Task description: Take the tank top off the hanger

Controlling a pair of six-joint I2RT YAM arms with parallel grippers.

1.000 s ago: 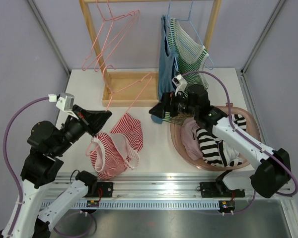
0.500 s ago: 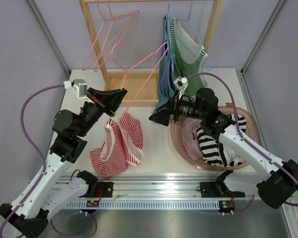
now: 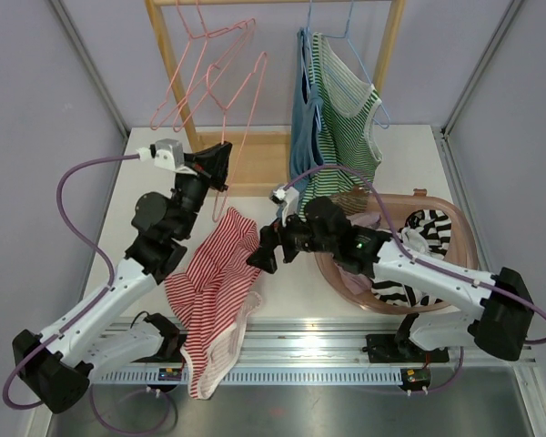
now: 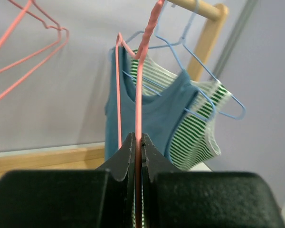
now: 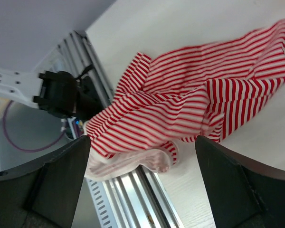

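My left gripper (image 4: 137, 142) is clamped on the thin pink wire hanger (image 4: 138, 104), holding it raised toward the far wooden rack (image 3: 390, 36). The red-and-white striped tank top (image 3: 217, 278) lies crumpled on the white desk (image 3: 291, 273), left of centre, its near end spilling over the near edge. My right gripper (image 3: 259, 255) hovers just beside the cloth's right side, fingers spread apart, holding nothing. I judge the garment is off the wire, though I cannot tell whether the hanger's lower end touches its far edge. The separating step looks nearly done; next I would lift the hanger clear and hook it on the rail.
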